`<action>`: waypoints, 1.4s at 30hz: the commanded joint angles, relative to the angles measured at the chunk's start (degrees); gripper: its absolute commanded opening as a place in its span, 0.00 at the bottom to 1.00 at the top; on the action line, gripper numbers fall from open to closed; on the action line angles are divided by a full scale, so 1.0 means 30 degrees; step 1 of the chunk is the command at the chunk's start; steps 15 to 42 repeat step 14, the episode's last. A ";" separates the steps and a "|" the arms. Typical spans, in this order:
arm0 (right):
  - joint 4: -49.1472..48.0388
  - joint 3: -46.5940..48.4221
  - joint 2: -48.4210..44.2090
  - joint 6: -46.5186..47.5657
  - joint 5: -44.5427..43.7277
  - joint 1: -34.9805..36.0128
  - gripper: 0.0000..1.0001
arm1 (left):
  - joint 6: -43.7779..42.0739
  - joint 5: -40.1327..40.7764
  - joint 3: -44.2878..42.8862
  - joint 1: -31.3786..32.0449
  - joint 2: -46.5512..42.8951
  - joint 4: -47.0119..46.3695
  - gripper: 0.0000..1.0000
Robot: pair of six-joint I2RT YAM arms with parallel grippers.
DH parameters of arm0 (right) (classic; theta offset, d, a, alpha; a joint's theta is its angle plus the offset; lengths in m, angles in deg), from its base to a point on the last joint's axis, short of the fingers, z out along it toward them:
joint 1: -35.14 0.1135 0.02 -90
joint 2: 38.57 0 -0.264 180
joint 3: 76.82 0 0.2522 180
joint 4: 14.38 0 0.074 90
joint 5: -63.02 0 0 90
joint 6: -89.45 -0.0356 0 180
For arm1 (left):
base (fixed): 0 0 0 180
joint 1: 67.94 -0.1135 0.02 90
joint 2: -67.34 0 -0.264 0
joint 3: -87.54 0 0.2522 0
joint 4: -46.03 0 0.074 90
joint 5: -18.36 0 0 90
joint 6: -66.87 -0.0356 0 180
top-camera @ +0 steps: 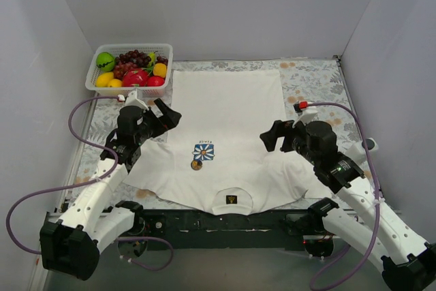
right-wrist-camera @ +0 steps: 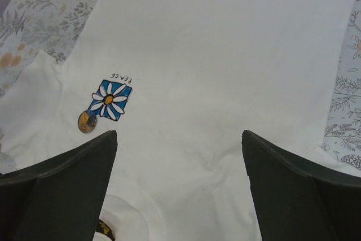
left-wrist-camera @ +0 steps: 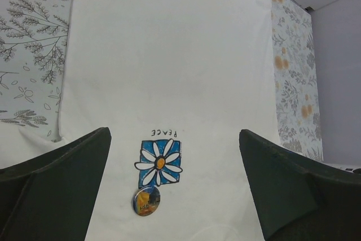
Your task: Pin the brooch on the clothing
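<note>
The small round dark-gold brooch [top-camera: 196, 165] is lying on the white short-sleeved T-shirt [top-camera: 225, 100], touching the collar-side edge of its blue-and-white daisy print [top-camera: 203, 151]. The left claw [top-camera: 162, 119] and right claw [top-camera: 271, 135] are hovering either side of that print, spread wide, gripping nothing.

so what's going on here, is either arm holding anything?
No. The white T-shirt lies flat on the table, and the brooch sits on its chest, right against the collar-side edge of the daisy print. Whether its pin goes through the fabric can't be told. The left gripper and the right gripper are both open and empty, one over each side of the shirt, neither touching the brooch.
</note>
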 commanded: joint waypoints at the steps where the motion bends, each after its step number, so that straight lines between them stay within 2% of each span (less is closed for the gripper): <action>1: -0.2024 0.0151 -0.0196 0.1262 0.0240 0.0008 0.98 | -0.0082 0.0567 -0.0573 -0.0037 -0.0077 -0.0262 0.98; 6: -0.4662 -0.1341 -0.0606 0.2257 0.0063 0.0038 0.98 | -0.0551 0.1152 -0.0339 -0.0066 -0.0282 -0.0524 0.98; 10: -0.8262 -0.2863 -0.1044 0.2990 -0.1277 0.0037 0.98 | -0.1136 0.2555 -0.0017 -0.0066 -0.0778 -0.0963 0.98; 12: -1.0544 -0.4117 -0.1250 0.3632 -0.1955 0.0037 0.98 | -0.1605 0.2384 0.0627 -0.0037 -0.1130 -0.2187 0.98; 13: -1.1511 -0.4678 -0.1454 0.5435 -0.2190 0.0008 0.98 | -0.1722 0.2645 0.0890 -0.0066 -0.1567 -0.2572 0.98; 14: -1.3841 -0.5234 -0.1601 0.6120 -0.2396 0.0037 0.98 | -0.1753 0.3024 0.1182 -0.0066 -0.1687 -0.2866 0.98; 42: -1.3841 -0.5234 -0.1601 0.6120 -0.2396 0.0037 0.98 | -0.1753 0.3024 0.1182 -0.0066 -0.1687 -0.2866 0.98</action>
